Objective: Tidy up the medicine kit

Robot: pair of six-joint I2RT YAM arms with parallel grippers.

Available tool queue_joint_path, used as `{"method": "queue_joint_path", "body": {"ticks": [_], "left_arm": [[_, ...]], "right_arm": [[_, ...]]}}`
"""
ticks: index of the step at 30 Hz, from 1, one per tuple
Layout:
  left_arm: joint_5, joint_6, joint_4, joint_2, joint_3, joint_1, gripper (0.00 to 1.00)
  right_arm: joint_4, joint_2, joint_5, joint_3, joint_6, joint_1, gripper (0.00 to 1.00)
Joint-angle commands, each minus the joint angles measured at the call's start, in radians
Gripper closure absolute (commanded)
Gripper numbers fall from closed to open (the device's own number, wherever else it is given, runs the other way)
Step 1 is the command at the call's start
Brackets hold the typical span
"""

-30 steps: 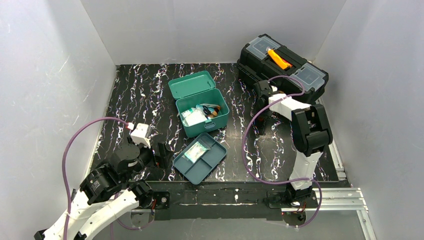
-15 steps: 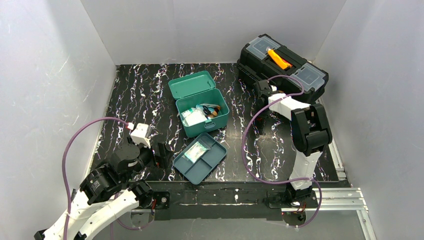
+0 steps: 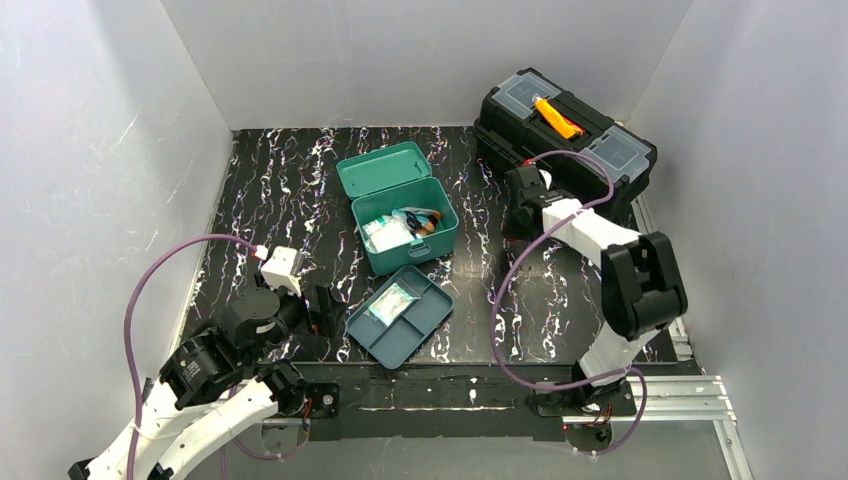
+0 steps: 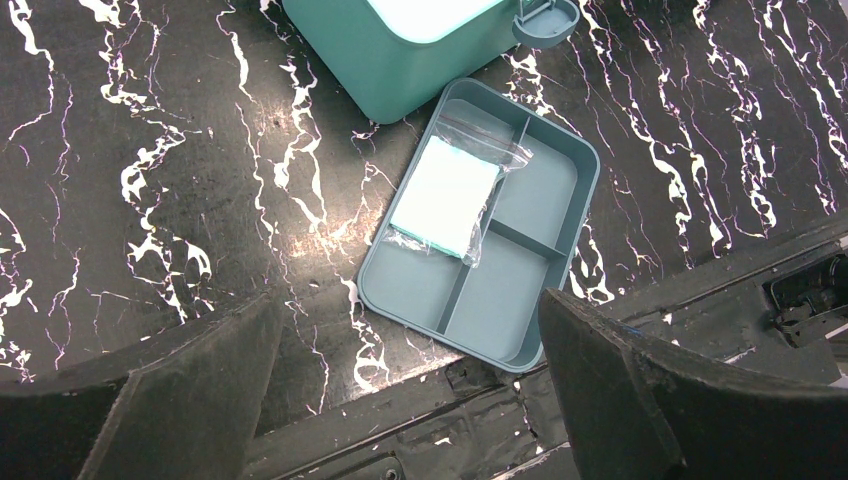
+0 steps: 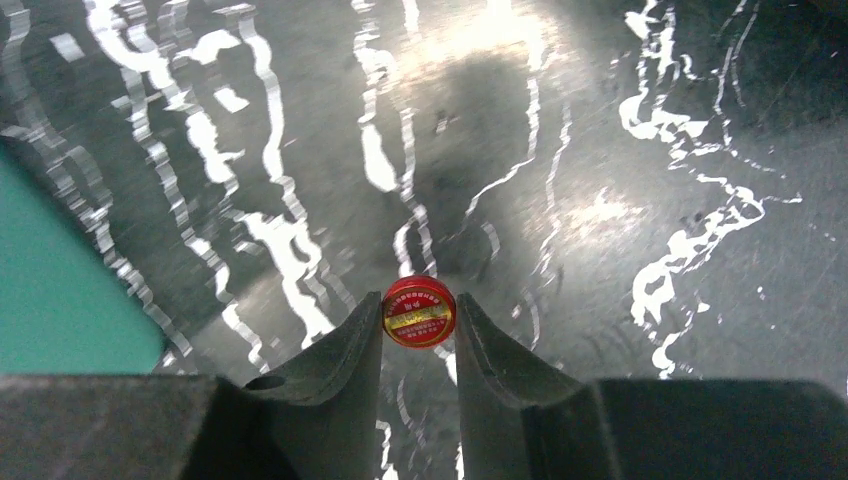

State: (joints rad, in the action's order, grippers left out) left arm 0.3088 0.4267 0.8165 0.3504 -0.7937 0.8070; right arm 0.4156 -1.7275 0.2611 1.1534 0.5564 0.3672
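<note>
While the left gripper (image 4: 408,300) hovers open, the right gripper (image 5: 419,318), three o'clock of the box (image 3: 420,252), pinches a red tin (image 5: 418,312), seemingly for stowing.

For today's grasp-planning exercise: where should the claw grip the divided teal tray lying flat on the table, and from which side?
Pinch the tray by its rim wall nearest the arms, coming from above and straddling the wall at an empty compartment. It lies flat and shallow, so only the upright rim offers purchase. The bagged white pad covers the farther side.
</note>
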Motion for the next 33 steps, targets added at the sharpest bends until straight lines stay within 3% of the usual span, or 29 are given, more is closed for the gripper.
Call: {"method": "queue_joint_path", "body": {"ticks": [1,6,18,26,33], "left_arm": [[0.024,-0.004,0.009,0.005,-0.004,-0.005,0.02],[0.029,-0.003,0.013,0.007,-0.005,-0.004,0.02],[0.046,0.006,0.02,0.011,-0.008,-0.003,0.02],[0.053,0.01,0.021,0.01,-0.007,-0.004,0.02],[0.057,0.014,0.028,0.023,-0.008,-0.003,0.02]], "right_arm": [[-0.006,0.15,0.017,-0.047,0.002,0.086,0.89],[-0.015,0.317,0.048,-0.135,-0.003,0.21,0.89],[-0.165,0.554,-0.159,-0.331,-0.054,0.422,0.89],[-0.247,0.515,-0.149,-0.371,-0.09,0.543,0.89],[-0.267,0.361,-0.169,-0.309,-0.127,0.598,0.9]]}}
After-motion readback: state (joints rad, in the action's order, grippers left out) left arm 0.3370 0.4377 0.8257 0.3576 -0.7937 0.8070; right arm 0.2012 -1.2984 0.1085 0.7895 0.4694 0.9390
